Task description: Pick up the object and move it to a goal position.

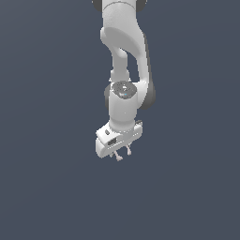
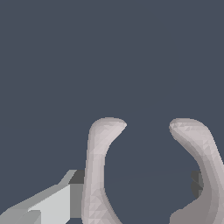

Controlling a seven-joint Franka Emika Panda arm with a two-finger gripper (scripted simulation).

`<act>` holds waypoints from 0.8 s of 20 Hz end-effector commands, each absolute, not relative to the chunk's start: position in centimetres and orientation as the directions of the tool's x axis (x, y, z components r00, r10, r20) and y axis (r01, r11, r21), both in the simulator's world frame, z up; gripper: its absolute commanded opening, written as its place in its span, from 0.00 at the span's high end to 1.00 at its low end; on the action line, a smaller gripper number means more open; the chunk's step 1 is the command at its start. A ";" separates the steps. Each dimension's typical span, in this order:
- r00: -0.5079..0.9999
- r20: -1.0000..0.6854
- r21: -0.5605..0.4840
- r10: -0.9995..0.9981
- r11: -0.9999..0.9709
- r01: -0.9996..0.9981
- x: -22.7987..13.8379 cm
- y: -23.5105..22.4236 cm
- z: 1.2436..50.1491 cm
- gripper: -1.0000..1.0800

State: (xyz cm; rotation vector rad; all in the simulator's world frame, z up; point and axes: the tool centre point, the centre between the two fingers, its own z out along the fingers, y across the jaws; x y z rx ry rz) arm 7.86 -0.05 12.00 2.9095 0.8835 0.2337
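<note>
The gripper hangs below the arm with its fingers closed on the ring. In the wrist view, the ring's 2 prongs flare toward 12 o'clock.

The arm is hanging down from the top of the exterior view, near its centre, with the gripper sitting at its lower end and pointing downward. The object is sitting between the fingers in the wrist view, its two prongs reaching outward past them with a gap lying between the prong tips. In the exterior view the object is showing just below the gripper body, and the plain ground is lying behind and around everything.
</note>
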 end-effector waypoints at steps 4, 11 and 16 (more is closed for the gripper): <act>0.838 0.195 0.201 0.510 -0.857 0.474 9.6 2.4 18.0 1.00; 0.845 0.282 0.275 0.454 -0.882 0.382 11.1 5.2 25.0 1.00; 0.842 0.340 0.319 0.419 -0.894 0.316 11.7 7.1 29.6 1.00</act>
